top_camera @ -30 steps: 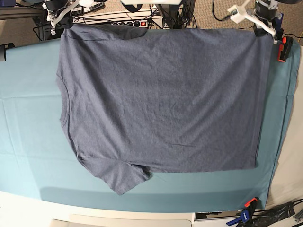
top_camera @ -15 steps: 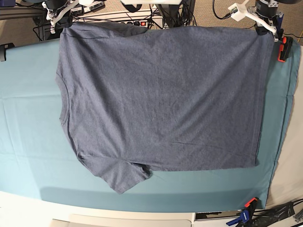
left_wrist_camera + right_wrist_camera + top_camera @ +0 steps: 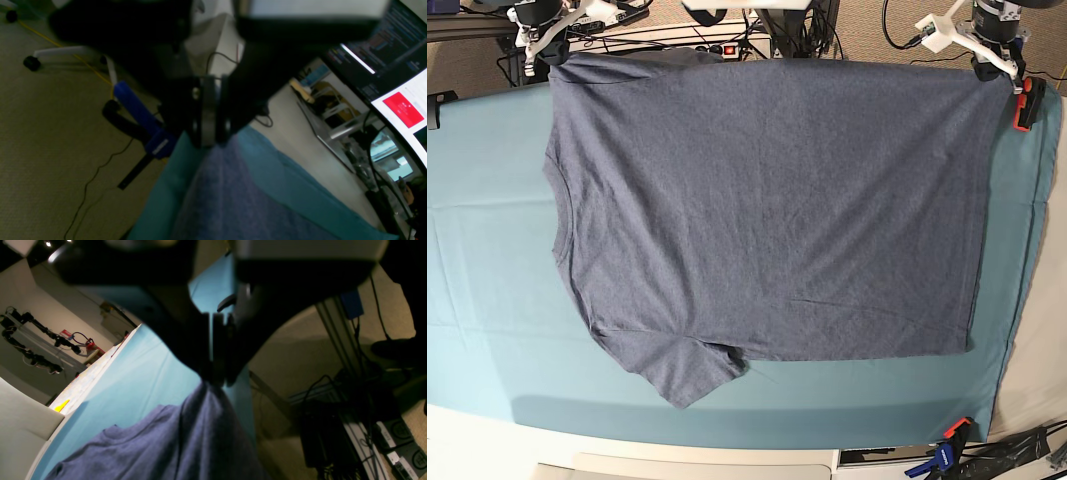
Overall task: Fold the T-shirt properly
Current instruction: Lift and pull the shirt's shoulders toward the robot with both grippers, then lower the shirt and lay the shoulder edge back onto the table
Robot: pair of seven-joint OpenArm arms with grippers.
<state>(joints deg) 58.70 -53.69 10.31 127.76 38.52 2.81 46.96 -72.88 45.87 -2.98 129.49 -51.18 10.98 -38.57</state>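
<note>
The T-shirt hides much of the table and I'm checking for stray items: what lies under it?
Under the T-shirt only the teal table cloth shows, spreading out around it. Whatever lies beneath the fabric is covered. Both pincers, left and right, grip its far corners.

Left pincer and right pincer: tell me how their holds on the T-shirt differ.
The left pincer pinches the T-shirt at its hem corner, beside an orange clamp; the right pincer pinches the shoulder corner at the neck end. In the wrist views, teal cloth flanks the left's fold both sides; the right's fold hangs at the table edge. Both are shut on fabric.
</note>
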